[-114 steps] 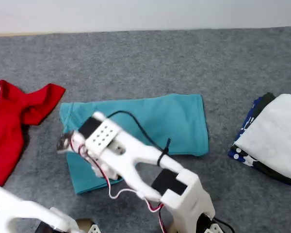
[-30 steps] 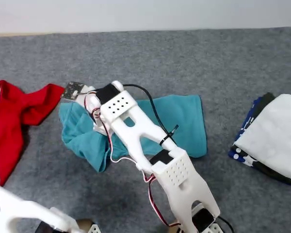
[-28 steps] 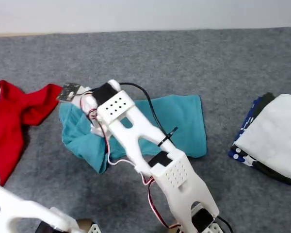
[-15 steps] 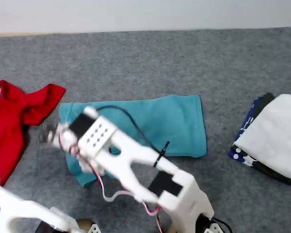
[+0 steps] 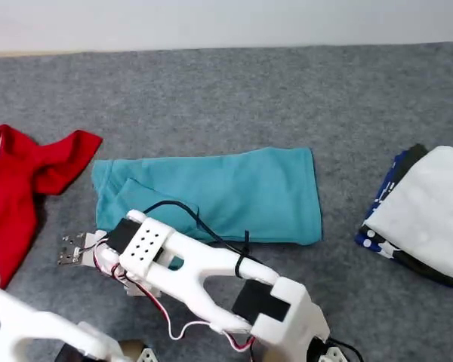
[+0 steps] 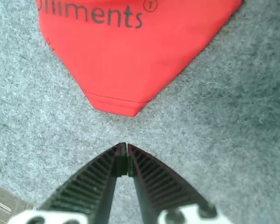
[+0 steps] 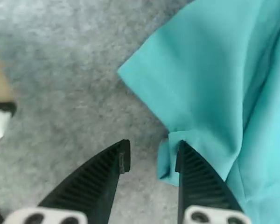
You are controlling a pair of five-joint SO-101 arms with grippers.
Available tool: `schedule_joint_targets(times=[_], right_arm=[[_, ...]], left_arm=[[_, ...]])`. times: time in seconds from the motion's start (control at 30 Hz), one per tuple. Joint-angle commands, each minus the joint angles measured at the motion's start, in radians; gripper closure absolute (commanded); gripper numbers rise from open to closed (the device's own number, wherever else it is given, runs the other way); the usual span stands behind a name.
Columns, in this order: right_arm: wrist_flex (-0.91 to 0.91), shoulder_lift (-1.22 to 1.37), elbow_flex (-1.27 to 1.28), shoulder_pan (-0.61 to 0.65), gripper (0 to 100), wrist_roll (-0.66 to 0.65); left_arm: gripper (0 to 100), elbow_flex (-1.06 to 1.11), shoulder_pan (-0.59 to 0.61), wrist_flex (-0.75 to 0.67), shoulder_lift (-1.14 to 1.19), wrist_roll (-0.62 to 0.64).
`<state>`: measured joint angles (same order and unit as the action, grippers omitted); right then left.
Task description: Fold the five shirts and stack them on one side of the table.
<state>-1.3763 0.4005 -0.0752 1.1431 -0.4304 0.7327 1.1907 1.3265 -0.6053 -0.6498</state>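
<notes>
The right claw is drawing back after dropping the teal shirt, hovering narrowly parted at its corner. The left claw is sitting closed beside the red shirt, which is lying unfolded left of the teal shirt. A folded stack is waiting to the right.

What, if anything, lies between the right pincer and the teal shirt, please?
Nothing visible does. The right pincer hangs open at a corner of the teal shirt, with the hem just beside one finger and bare grey mat on the other side.
</notes>
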Motion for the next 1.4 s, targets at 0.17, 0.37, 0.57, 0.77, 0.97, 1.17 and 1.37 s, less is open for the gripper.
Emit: schedule_joint_targets(times=[0.17, 0.37, 0.57, 0.77, 0.97, 1.17, 1.37], right_arm=[[0.025, 0.124, -0.126, 0.015, 82.9, -0.002], [0.016, 0.182, -0.195, 0.008, 97.5, -0.002], [-0.036, 0.117, -0.265, -0.025, 98.7, -0.003], [-0.07, 0.012, -0.319, -0.087, 98.7, -0.003], [-0.097, -0.005, -0.33, -0.111, 98.2, -0.003], [-0.165, -0.004, -0.33, -0.005, 83.8, 0.006], [-0.076, 0.045, -0.305, 0.056, 79.8, 0.0]], left_arm=[[99, -0.005, 0.006, -0.008, -0.031, -0.008], [99, -0.005, 0.006, -0.008, -0.031, -0.008], [99, -0.005, 0.006, -0.008, -0.031, -0.008], [99, -0.005, 0.005, -0.011, -0.031, -0.008], [99, -0.005, 0.0, -0.014, -0.029, -0.008], [99, -0.005, 0.0, -0.015, -0.026, -0.009], [99, -0.005, 0.0, -0.015, -0.025, -0.009]])
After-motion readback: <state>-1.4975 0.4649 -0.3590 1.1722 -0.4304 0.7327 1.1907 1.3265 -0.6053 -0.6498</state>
